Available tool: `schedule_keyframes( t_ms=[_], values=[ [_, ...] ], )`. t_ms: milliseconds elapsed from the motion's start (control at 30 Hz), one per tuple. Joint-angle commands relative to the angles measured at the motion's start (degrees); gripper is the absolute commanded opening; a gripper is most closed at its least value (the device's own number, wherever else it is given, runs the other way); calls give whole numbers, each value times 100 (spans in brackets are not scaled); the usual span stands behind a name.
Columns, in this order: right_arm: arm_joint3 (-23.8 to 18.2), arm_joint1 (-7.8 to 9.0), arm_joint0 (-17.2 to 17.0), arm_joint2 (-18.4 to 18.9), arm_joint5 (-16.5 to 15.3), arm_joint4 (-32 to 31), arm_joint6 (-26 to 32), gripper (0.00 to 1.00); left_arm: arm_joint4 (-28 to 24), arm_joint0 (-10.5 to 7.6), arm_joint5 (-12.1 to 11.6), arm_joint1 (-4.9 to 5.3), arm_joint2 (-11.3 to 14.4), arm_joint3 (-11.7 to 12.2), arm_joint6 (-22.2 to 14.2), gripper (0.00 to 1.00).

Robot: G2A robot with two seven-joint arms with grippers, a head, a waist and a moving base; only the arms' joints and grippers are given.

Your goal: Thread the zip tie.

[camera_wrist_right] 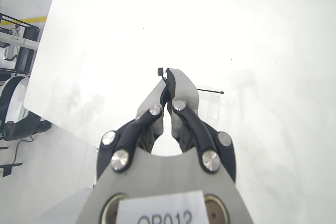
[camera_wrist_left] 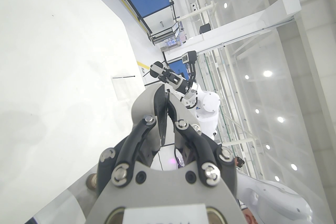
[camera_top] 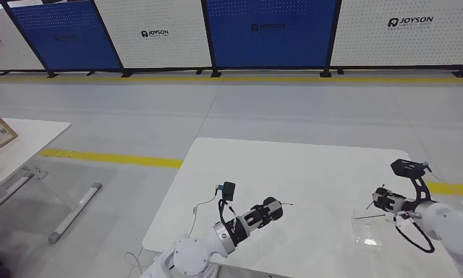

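Note:
My right gripper [camera_wrist_right: 167,76] is shut on a black zip tie [camera_wrist_right: 160,71]. Its square head sticks out past the fingertips and the strap runs back between the fingers. In the top view this gripper [camera_top: 377,198] hovers near the table's right edge. My left gripper [camera_top: 277,205] is high over the front of the white table [camera_top: 304,169], shut on a thin black zip tie strip [camera_top: 288,203] that pokes out toward the right. In the left wrist view the fingers [camera_wrist_left: 155,101] are pressed together. A second loose zip tie [camera_wrist_right: 210,91] lies flat on the table beside the right gripper.
The loose zip tie [camera_top: 369,217] rests at the edge of a clear plastic bag [camera_top: 369,234] on the table's right front. A smaller table corner [camera_top: 22,137] stands far left. A yellow floor line [camera_top: 108,158] runs behind the table.

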Motion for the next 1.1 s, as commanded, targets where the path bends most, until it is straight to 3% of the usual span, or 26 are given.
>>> schedule_keyframes(
  t_ms=[0, 233, 400, 467, 533, 967, 1067],
  values=[
    [3, -7, -21, 15, 2, 18, -125, 0, 0, 0, 0, 0, 0, 0, 0, 0],
    [-232, -66, -759, 429, -216, 786, -1348, 0, 0, 0, 0, 0, 0, 0, 0, 0],
    [-603, -114, -1419, 527, -264, 777, -2330, 0, 0, 0, 0, 0, 0, 0, 0, 0],
    [-668, -138, -1599, 561, -421, 939, -2514, 0, 0, 0, 0, 0, 0, 0, 0, 0],
    [-652, -147, -1662, 562, -554, 1025, -2478, 0, 0, 0, 0, 0, 0, 0, 0, 0],
    [-652, -147, -1662, 562, -554, 1025, -2478, 0, 0, 0, 0, 0, 0, 0, 0, 0],
    [-574, -201, -1725, 605, -660, 1238, -2961, 0, 0, 0, 0, 0, 0, 0, 0, 0]
  ],
)
